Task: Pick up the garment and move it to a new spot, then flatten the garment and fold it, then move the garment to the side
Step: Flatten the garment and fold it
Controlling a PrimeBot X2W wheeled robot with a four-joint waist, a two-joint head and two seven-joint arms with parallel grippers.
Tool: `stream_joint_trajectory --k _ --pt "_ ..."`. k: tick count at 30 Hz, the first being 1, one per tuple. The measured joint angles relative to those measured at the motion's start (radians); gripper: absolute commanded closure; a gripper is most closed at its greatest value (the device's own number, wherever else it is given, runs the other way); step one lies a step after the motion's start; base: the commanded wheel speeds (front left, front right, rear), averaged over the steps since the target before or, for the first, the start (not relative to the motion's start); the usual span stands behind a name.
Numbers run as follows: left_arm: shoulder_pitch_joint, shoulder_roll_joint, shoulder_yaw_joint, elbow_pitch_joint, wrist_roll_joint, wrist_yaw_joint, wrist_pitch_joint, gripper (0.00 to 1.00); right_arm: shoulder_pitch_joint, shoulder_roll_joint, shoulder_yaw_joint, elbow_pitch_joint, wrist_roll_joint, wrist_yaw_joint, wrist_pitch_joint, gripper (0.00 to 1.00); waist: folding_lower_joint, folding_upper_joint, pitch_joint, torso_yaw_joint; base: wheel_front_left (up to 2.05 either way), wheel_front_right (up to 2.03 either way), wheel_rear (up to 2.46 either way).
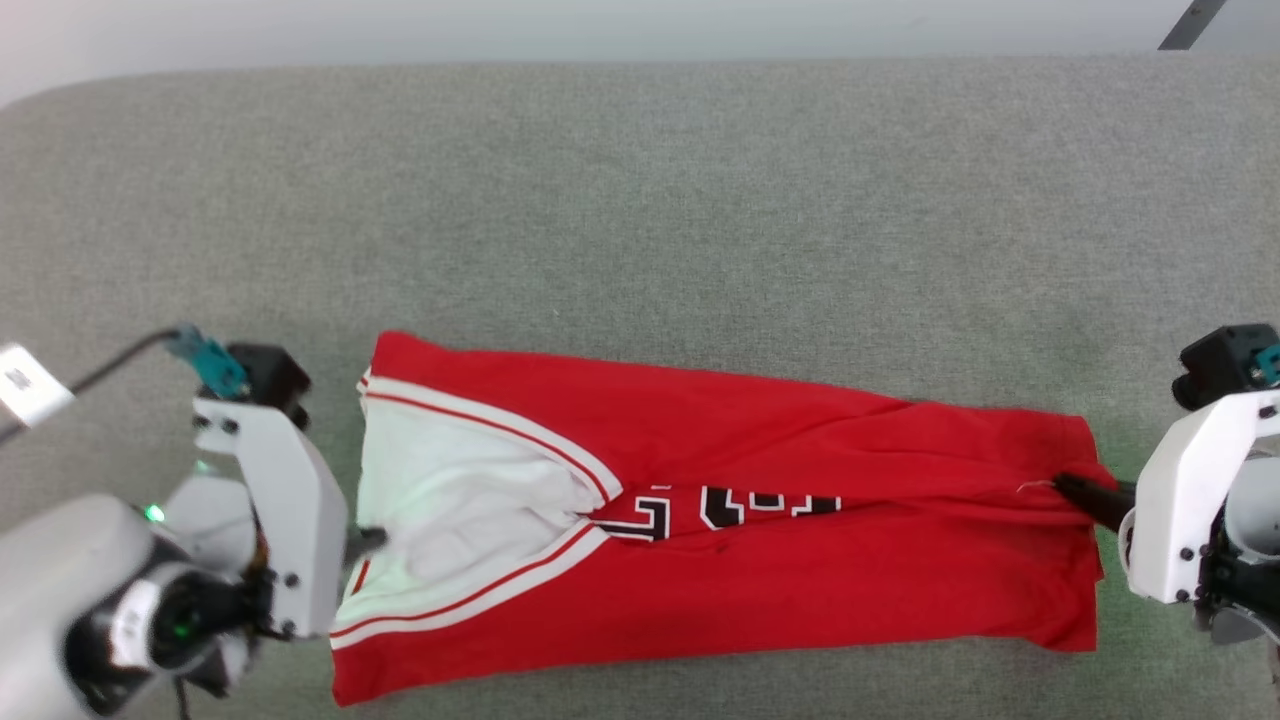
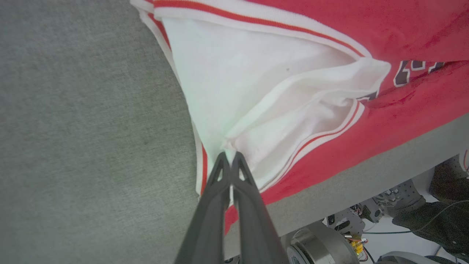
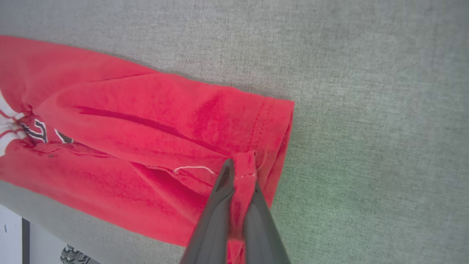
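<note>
2 lengthwise folds look done on the red jersey (image 1: 800, 600); left gripper (image 1: 368, 540) pinches its white part (image 2: 256, 73), right gripper (image 1: 1065, 487) pinches the hem (image 3: 271, 121). Crosswise fold and move aside left, I'd guess.

- You're working in what looks like a robotics lab or test room.
- The wide table (image 1: 640, 200) with the garment (image 1: 780, 600) on it is covered edge to edge in grey woven fabric, and its far left corner is rounded.
- Beyond its far edge stands a bare pale wall (image 1: 600, 25).
- Below the near edge, your left wrist view shows bare metal machine parts (image 2: 315, 245), loose wires (image 2: 352, 242) and a pale floor (image 2: 395, 244).
- An exposed cable (image 1: 110, 365) with a teal connector (image 1: 205, 355) and a white tag (image 1: 25, 390) runs by your left arm.
</note>
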Motion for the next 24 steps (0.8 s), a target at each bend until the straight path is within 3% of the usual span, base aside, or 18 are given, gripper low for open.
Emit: stream_joint_trajectory --k 7,8,9,10,11,12,13,14,15,24 --pt "0.037 -0.045 -0.026 0.02 -0.003 -0.019 -0.023 1.0 -0.002 0.0 0.02 0.063 -0.022 0.0 -0.021 1.0 0.0 0.0 -0.017 0.003 0.0 0.0 0.0" --pt "0.037 -0.053 -0.027 0.024 0.008 -0.023 -0.032 0.92 -0.005 0.0 0.024 0.072 -0.026 0.0 -0.026 1.0 0.0 0.0 -0.021 0.003 0.0 0.0 0.0" --pt "0.037 -0.06 -0.026 0.031 0.014 -0.026 -0.041 0.71 -0.006 0.0 0.029 0.081 -0.029 0.0 -0.031 1.0 0.0 0.0 -0.025 0.003 0.0 0.0 0.0" --pt "0.037 -0.064 -0.027 0.038 0.015 -0.028 -0.046 0.71 -0.007 -0.001 0.036 0.09 -0.029 0.0 -0.032 1.0 0.0 0.0 -0.029 0.004 0.0 0.0 0.0" --pt "0.037 -0.067 -0.028 0.041 0.021 -0.032 -0.048 0.55 -0.008 -0.002 0.043 0.097 -0.032 0.0 -0.037 0.88 0.0 -0.0001 -0.033 0.004 0.0 0.0 0.0" --pt "0.037 -0.069 -0.029 0.044 0.023 -0.035 -0.05 0.51 -0.01 -0.002 0.048 0.103 -0.036 0.0 -0.042 0.75 0.0 -0.0001 -0.039 0.005 0.0 0.0 0.0" --pt "0.037 -0.071 -0.029 0.047 0.023 -0.035 -0.05 0.4 -0.012 -0.005 0.053 0.107 -0.038 0.0 -0.044 0.52 0.0 0.0 -0.044 0.005 0.0 0.0 0.0" --pt "0.037 -0.071 -0.03 0.049 0.023 -0.037 -0.051 0.08 -0.014 -0.007 0.056 0.111 -0.04 0.0 -0.046 0.52 0.0 0.0 -0.05 0.005 0.0 0.0 0.0" --pt "0.038 -0.07 -0.03 0.051 0.024 -0.036 -0.055 0.0 -0.017 -0.008 0.057 0.115 -0.041 0.0 -0.053 0.0 0.0 0.0 -0.057 0.005 0.0 0.0 0.0" --pt "0.104 -0.056 -0.01 0.057 0.023 -0.037 -0.171 0.0 -0.017 0.014 0.017 0.126 -0.065 0.0 -0.045 0.0 0.0 0.0 -0.151 0.0 0.0 0.0 0.0"
